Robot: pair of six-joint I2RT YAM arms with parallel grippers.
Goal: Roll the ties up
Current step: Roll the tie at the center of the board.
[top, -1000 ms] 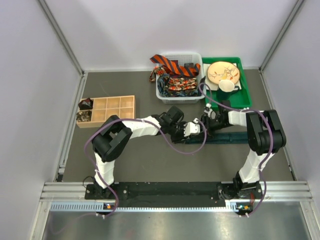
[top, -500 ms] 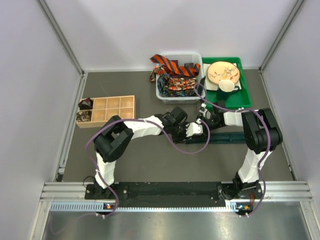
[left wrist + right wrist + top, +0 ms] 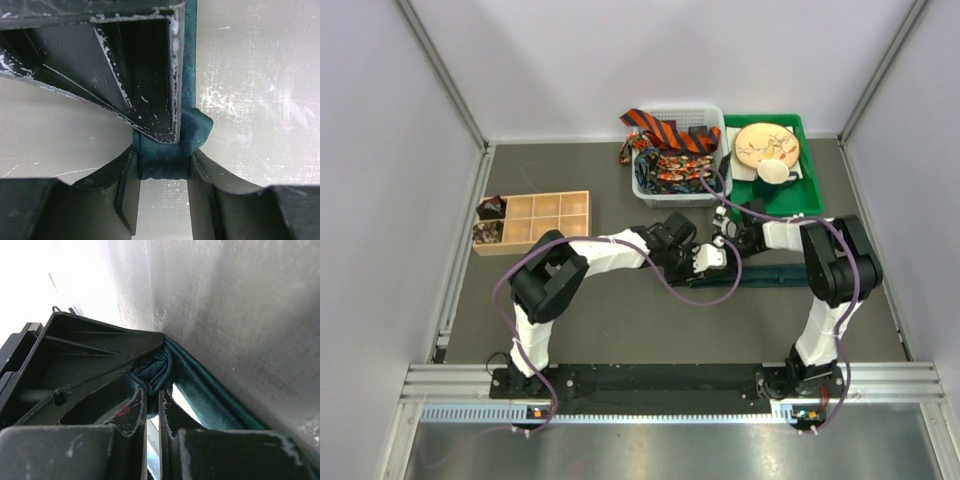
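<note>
Your grey table [image 3: 620,320] is walled on 3 sides, and the open room is in front of the arms. Behind them, the basket [image 3: 642,185] holds several unrolled ties [image 3: 670,133]. In the wooden box [image 3: 560,222], 2 left-end cells look filled. The teal tie [image 3: 785,274] lies mid-table, and I judge its roll barely begun. Your left end effector [image 3: 164,160] clamps that roll. The right end effector [image 3: 152,395] is closed at its core, but I can't tell if it pinches fabric.

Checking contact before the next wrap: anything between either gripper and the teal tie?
Nothing visible. The teal tie sits directly between the fingers of the left gripper, its fabric touching both. The shut tips of the right gripper rest right against the tie's rolled end; whether they pinch fabric is unclear.
</note>
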